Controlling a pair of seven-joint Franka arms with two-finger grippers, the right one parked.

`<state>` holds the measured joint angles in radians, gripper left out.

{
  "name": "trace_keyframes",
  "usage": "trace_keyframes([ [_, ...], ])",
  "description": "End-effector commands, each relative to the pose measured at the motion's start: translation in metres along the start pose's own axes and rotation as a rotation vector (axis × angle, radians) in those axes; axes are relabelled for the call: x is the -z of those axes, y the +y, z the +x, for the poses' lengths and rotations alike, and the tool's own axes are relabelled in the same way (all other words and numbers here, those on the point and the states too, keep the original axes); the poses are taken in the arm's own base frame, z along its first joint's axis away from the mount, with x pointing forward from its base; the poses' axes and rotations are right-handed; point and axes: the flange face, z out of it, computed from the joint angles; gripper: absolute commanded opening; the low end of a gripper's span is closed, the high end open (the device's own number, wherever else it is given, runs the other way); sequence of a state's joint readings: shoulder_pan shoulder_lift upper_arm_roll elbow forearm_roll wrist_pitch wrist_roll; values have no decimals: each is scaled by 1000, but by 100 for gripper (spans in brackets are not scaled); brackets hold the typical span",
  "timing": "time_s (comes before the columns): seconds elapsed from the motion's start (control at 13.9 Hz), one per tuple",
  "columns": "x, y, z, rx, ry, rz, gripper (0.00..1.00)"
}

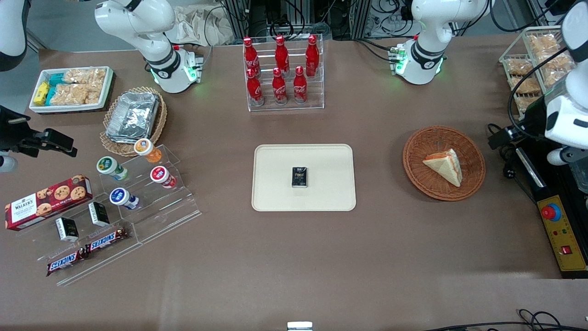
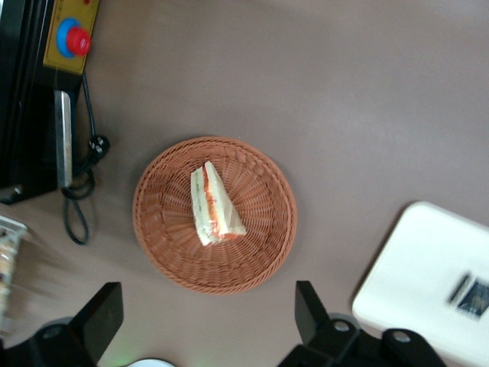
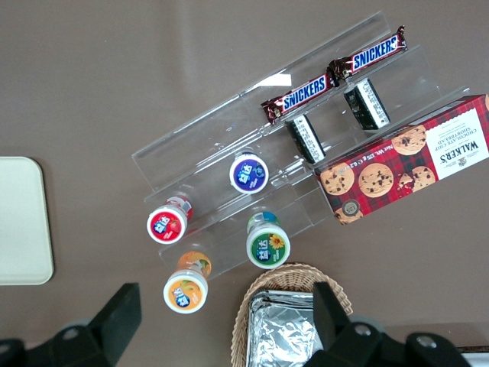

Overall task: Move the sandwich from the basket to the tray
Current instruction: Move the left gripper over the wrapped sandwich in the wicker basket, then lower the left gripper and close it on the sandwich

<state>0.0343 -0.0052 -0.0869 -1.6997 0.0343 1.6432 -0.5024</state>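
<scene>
The sandwich (image 1: pixel 444 166) (image 2: pixel 214 206), a white bread wedge with orange-red and green filling, lies in the round reddish-brown basket (image 1: pixel 413 156) (image 2: pixel 260 229). The cream tray (image 1: pixel 321 193) (image 2: pixel 412 275) sits mid-table, beside the basket toward the parked arm's end, with a small black packet (image 1: pixel 300 177) (image 2: pixel 470 294) on it. My gripper (image 1: pixel 503 137) (image 2: pixel 206 321) hovers high over the table just off the basket's rim, toward the working arm's end. It is open, fingers spread wide with nothing between them.
A yellow emergency-stop box (image 1: pixel 560 230) and cables (image 1: pixel 507 172) lie near the basket at the working arm's end. A cola bottle rack (image 1: pixel 281 73) stands farther from the camera than the tray. A foil-container basket (image 1: pixel 133 117), snack bin (image 1: pixel 71 87) and acrylic stand (image 1: pixel 151 197) occupy the parked arm's end.
</scene>
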Motion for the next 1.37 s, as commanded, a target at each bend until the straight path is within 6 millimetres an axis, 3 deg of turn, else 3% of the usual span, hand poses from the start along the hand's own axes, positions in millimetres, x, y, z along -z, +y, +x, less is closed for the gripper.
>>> trace_keyframes([
  [0.0, -48, -16, -30, 186, 46, -28, 100],
  [0.22, -118, -25, -44, 257, 64, -42, 100],
  [0.43, -159, -34, -37, 333, 27, -30, 100],
  [0.79, -251, -38, -52, 364, 34, -54, 100],
  [1.08, -297, -62, -62, 401, 30, -57, 100],
  [1.3, -322, -62, -67, 402, 34, -62, 100],
])
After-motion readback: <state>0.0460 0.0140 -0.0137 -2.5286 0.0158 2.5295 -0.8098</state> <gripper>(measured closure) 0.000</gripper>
